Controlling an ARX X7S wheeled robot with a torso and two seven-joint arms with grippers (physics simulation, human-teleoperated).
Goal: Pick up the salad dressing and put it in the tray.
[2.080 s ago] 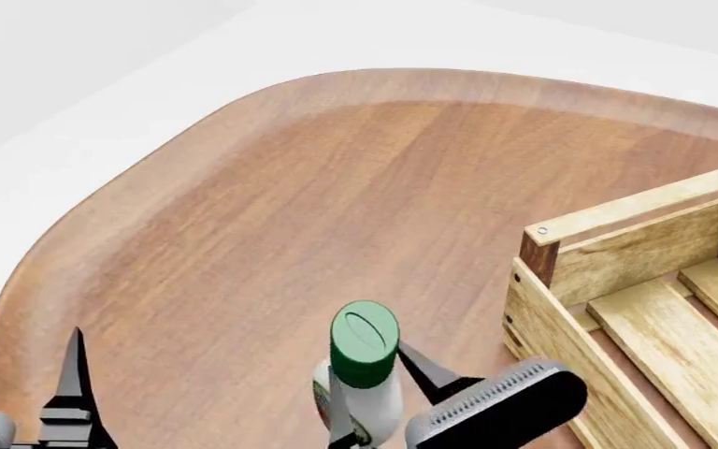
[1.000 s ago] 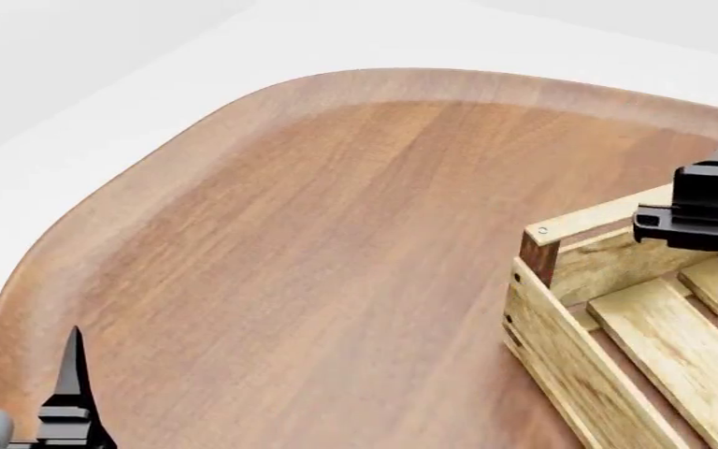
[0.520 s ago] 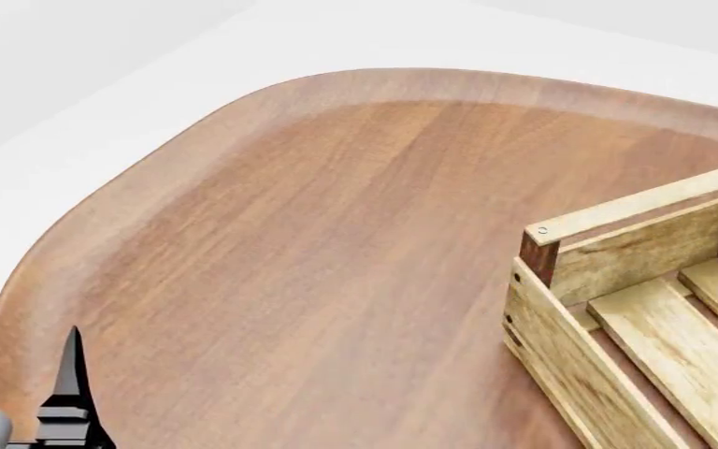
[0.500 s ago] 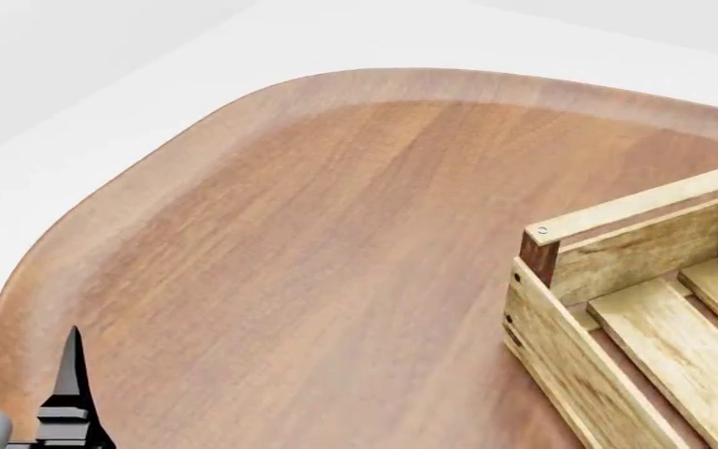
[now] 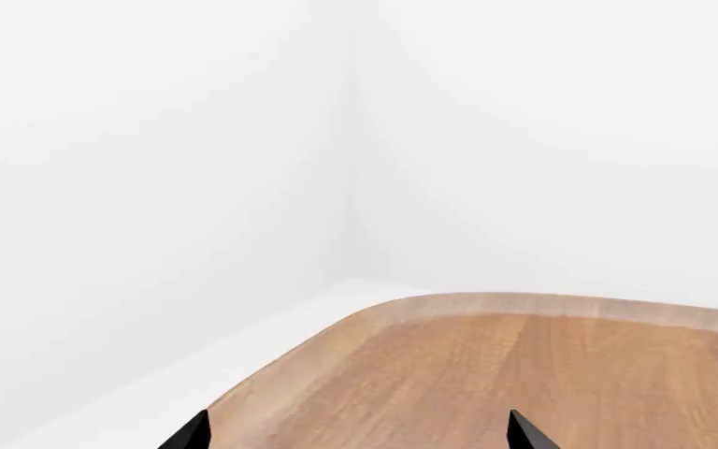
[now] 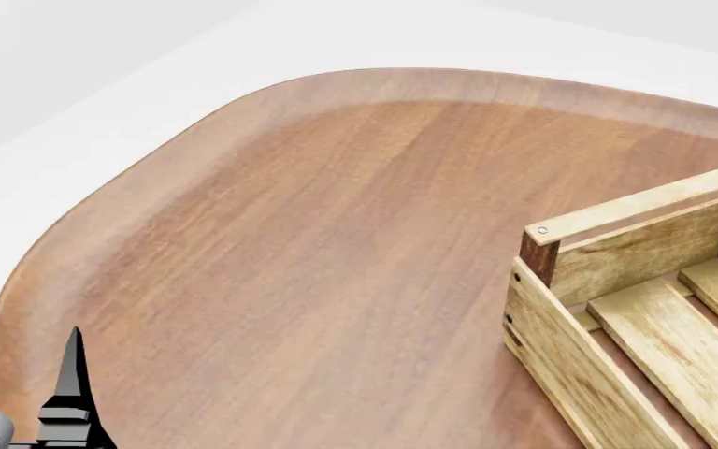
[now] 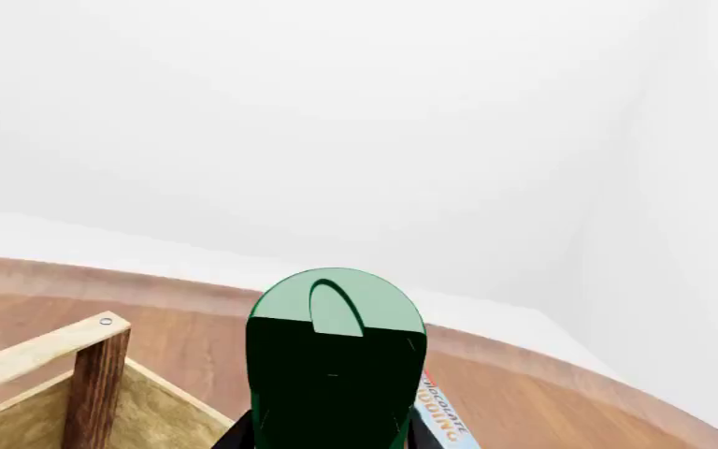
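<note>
In the right wrist view the salad dressing's round green cap [image 7: 334, 346] fills the lower middle, and my right gripper [image 7: 332, 436] is shut on the bottle, with dark fingers on either side of it. A dark corner post and light rail of the tray [image 7: 94, 379] lie just below and beside the bottle. The head view shows the tray [image 6: 583, 360] at the right with bare slats; neither the bottle nor the right gripper appears there. My left gripper [image 5: 359, 436] is open over the table's near left corner, nothing between its tips; one of its fingers [image 6: 72, 379] shows in the head view.
A pale pudding box [image 7: 441, 416] lies on the table just behind the bottle in the right wrist view. The rounded wooden table [image 6: 309, 243] has a raised rim, with white floor and walls beyond it.
The right gripper carried the bottle up from the table's front, across to the right above the tray, and out of the head view. The left gripper has stayed put.
</note>
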